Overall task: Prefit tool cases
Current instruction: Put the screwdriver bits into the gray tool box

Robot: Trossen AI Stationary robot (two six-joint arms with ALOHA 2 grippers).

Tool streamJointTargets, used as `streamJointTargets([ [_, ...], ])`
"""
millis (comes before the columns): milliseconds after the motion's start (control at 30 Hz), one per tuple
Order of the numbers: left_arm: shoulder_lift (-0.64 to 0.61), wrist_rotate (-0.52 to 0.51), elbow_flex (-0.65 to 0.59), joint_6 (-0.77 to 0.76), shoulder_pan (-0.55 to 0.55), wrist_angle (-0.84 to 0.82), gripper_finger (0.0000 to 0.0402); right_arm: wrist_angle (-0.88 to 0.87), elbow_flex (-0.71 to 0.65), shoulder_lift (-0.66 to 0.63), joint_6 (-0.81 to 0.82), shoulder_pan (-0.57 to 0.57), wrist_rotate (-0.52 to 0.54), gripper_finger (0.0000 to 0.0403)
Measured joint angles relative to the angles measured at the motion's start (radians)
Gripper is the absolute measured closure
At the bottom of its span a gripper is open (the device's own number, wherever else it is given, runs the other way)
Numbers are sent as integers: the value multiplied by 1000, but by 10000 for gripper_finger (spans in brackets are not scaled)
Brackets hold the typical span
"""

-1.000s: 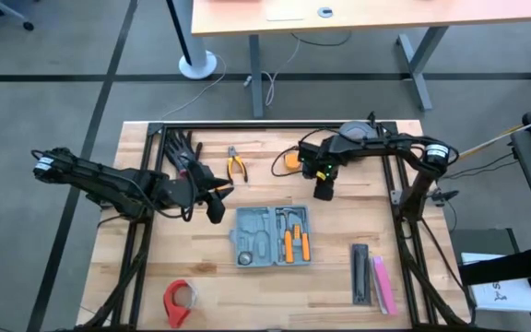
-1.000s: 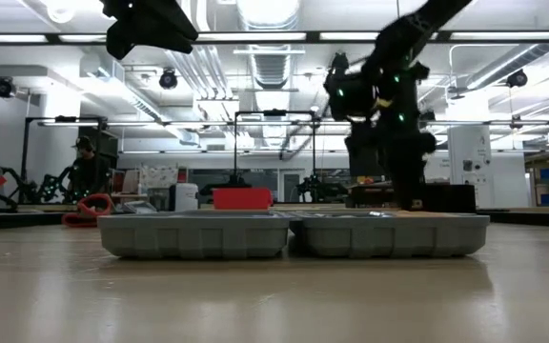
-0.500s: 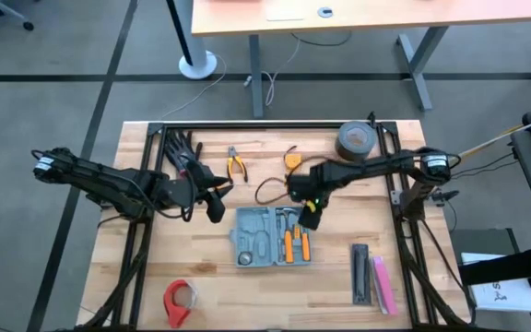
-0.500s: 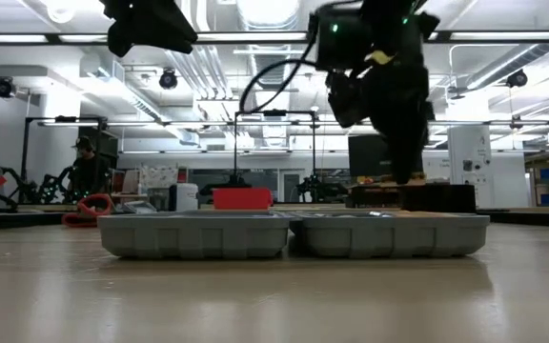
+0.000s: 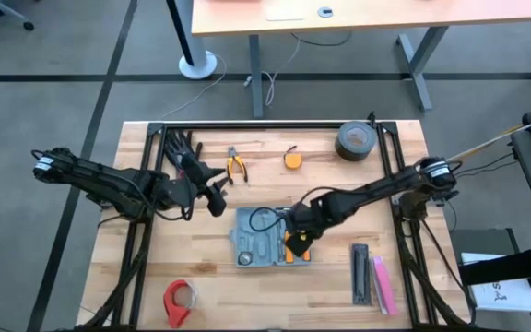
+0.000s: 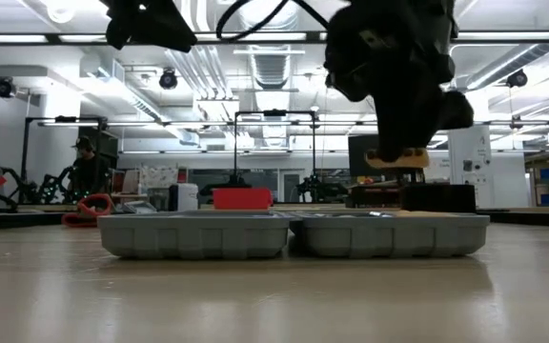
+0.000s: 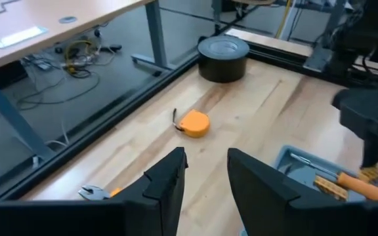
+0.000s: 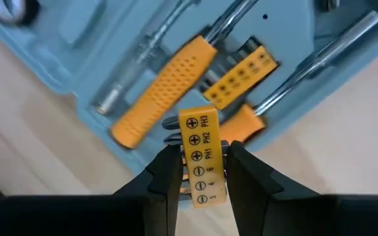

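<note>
The blue-grey tool case (image 5: 270, 236) lies open and flat on the table, its moulded tray holding yellow-handled screwdrivers (image 8: 159, 92) and a yellow bit strip (image 8: 240, 75). In the low view the case (image 6: 294, 234) shows as two low halves side by side. My right gripper (image 5: 298, 242) hangs over the case's right half, shut on a yellow bit holder (image 8: 201, 141). My left gripper (image 5: 216, 198) hovers open above the table to the left of the case and holds nothing. My right gripper pinches the yellow bit holder between its two fingers (image 8: 166, 177), which sit on its long narrow sides near one end (image 8: 203, 180). The fingers come from above, pointing down. The holder (image 6: 396, 159) is lifted clear above the case's right half.
A black tape roll (image 5: 356, 140), an orange tape measure (image 5: 291, 159), pliers (image 5: 237, 167) and black gloves (image 5: 181, 148) lie toward the far edge. A red tape roll (image 5: 180, 302) sits near the front left. Narrow black (image 5: 361, 274) and pink (image 5: 382, 284) bars lie right of the case.
My right gripper has travelled from beside the tape measure toward the table's near edge and slightly left, ending above the case's right half. The arm has swung clear of the black tape roll, which now shows.
</note>
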Motion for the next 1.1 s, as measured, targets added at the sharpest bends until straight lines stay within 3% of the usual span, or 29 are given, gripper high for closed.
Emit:
streamJointTargets([
  [300,0,-10,0,-2,0,58,284,83,0,28,344,95,62,323],
  [500,0,-7,0,-10,0,81,272,155,46,105,479,143,92,323],
  [867,0,2,0,-14,-1,81,255,-135,266,248,586,152,153,323],
  [1100,0,5,0,-13,-1,80,260,-145,310,299,689,153,164,323],
])
